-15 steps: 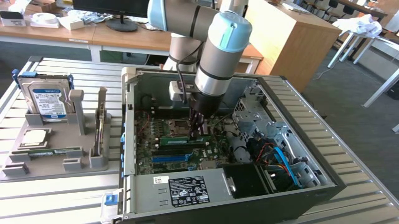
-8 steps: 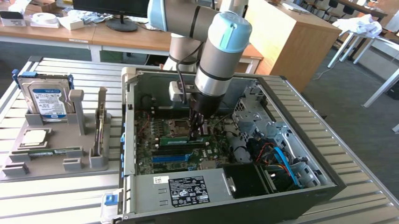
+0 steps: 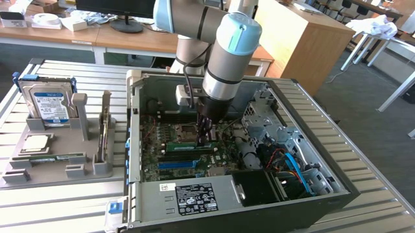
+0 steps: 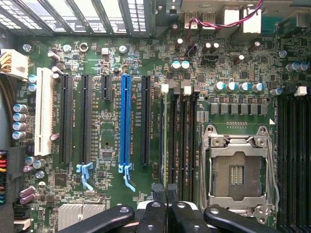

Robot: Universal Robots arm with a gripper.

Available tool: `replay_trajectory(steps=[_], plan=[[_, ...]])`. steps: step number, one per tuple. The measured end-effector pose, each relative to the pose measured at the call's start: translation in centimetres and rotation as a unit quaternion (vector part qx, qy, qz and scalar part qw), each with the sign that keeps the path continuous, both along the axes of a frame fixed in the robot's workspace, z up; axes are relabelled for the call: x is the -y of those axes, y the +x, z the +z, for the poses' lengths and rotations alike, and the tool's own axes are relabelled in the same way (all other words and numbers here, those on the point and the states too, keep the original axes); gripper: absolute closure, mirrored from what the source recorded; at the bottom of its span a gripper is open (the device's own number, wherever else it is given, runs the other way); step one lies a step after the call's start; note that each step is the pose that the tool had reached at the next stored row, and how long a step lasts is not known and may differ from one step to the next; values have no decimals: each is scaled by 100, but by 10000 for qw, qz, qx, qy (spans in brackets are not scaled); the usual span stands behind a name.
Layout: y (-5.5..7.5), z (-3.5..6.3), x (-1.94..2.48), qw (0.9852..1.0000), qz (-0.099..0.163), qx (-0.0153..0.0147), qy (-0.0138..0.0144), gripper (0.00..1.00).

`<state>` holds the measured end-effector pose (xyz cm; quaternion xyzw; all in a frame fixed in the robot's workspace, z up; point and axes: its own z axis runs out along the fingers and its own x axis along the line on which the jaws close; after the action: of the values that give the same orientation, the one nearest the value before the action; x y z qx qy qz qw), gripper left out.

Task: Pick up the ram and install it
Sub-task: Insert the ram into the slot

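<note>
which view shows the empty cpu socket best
The wrist view: the CPU socket is seen straight on, with its metal frame and bare contact field plain. The exterior view shows the socket small and at a slant.

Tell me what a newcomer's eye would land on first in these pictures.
First the grey-and-blue arm reaching down into the open computer case, its jaws closed on the ram standing edge-up on the motherboard. In the wrist view, the bright blue slot and the empty processor socket stand out. On the exterior view's left, a tray holds a hard drive.
</note>
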<state>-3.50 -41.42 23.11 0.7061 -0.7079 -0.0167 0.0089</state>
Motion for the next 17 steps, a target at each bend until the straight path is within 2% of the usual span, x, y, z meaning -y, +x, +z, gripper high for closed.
replay_trajectory(steps=[17], plan=[[-3, -15, 0, 10000, 0, 0, 0, 89]])
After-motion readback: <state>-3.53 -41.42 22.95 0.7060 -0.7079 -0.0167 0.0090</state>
